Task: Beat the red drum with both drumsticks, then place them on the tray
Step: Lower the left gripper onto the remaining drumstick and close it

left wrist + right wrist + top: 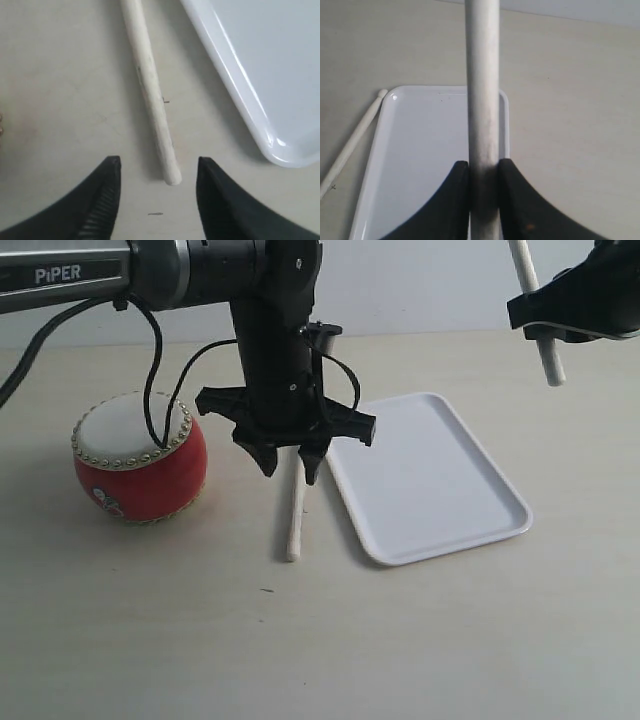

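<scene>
One stick (294, 520) is lying on the desk (150, 640) right beside the tray (430, 480), not in it, and your left pincer (291, 472) hangs wide open and empty over it, drum (140, 465) off to the side. Further back your right pincer (545, 332) is clamped on the other stick (524, 270), so neither looks trayed yet.

- the red drum (138, 455) stands on the table (200, 640) at middle left of the exterior frame;
- the tray (440, 490) lies right of centre, well apart from the drum;
- one drumstick (294, 525) lies on the table between them, just beside the tray's left rim and outside it;
- the left gripper (290, 468) hangs over that stick's lower part;
- the other drumstick (537, 315) is at upper right, clamped in the right gripper (483, 167), above the table
</scene>
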You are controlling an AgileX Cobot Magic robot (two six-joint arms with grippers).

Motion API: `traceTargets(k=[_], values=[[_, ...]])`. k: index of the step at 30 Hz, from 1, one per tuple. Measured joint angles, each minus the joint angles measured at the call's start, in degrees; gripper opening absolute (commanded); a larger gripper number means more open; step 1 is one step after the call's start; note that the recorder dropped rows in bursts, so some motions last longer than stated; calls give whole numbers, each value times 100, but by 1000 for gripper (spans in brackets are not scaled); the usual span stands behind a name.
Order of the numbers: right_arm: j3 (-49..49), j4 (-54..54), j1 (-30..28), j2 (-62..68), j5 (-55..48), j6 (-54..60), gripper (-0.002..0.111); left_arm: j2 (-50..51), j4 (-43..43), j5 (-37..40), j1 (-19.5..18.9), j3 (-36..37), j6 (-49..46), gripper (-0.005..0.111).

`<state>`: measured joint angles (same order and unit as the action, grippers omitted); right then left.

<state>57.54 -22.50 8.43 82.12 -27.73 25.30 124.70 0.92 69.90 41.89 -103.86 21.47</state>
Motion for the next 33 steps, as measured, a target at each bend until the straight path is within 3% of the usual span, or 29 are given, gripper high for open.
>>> traceTargets(k=[5,13,22,33], values=[[0,0,0,0,-32,0,0,0,25,-86,231,98,80,47],[0,-13,0,0,-124,0,0,0,-322,-186,267,243,635,47],[0,-61,0,0,-167,0,0,33,-417,-890,297,620,660,47],[0,-152,0,0,-167,0,0,382,16,-900,-64,622,532,47]])
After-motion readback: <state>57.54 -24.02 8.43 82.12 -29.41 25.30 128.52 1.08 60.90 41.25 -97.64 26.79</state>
